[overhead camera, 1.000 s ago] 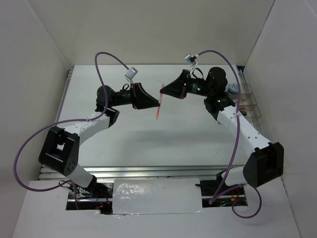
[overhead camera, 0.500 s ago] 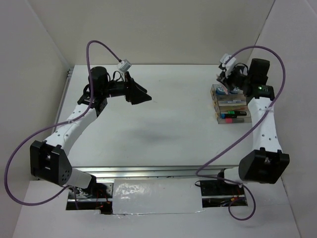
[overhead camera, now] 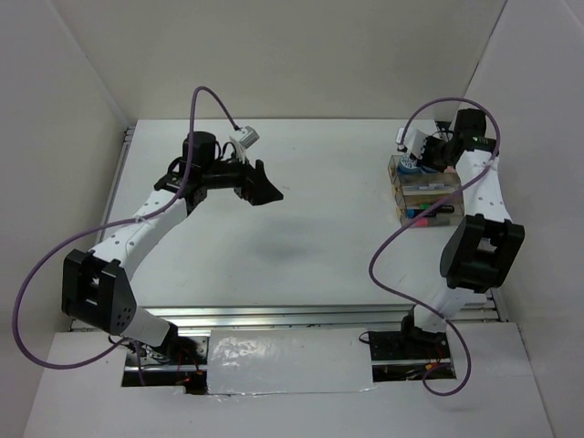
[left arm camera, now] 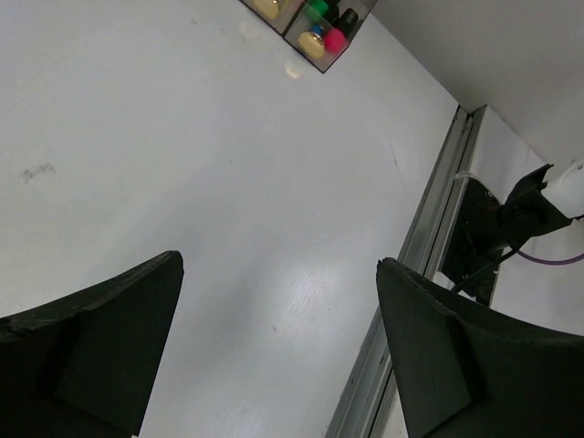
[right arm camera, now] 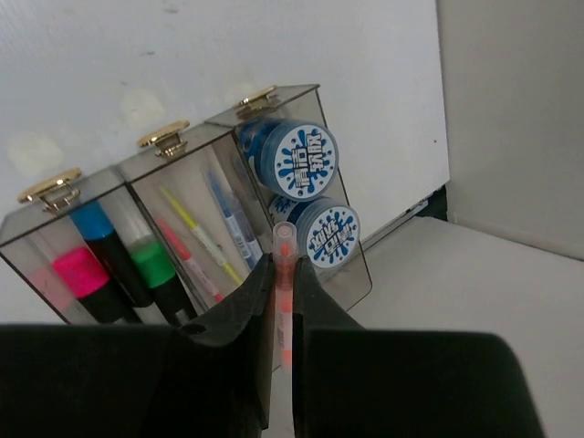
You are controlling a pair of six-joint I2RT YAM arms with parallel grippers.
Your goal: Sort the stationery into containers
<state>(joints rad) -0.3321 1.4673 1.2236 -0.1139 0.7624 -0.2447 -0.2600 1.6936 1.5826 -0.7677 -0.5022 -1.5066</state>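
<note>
Three slots in the tray (right arm camera: 196, 132), and the right gripper (right arm camera: 281, 276) hangs just short of it, jaws squeezed narrow on an orange stick (right arm camera: 285, 245) that pokes out past the tips. Ahead of the tips and a bit left is the middle slot (right arm camera: 205, 228) with the other thin sticks. Round blue tubs sit ahead to the right, highlighters (right arm camera: 109, 265) further left. My guess is it's gripped low so the free end drops into that middle slot first. The left gripper (left arm camera: 280, 265) is spread wide with nothing between the jaws, only bare table (left arm camera: 182, 164) beyond them and the tray far ahead, probably just keeping clear.
</note>
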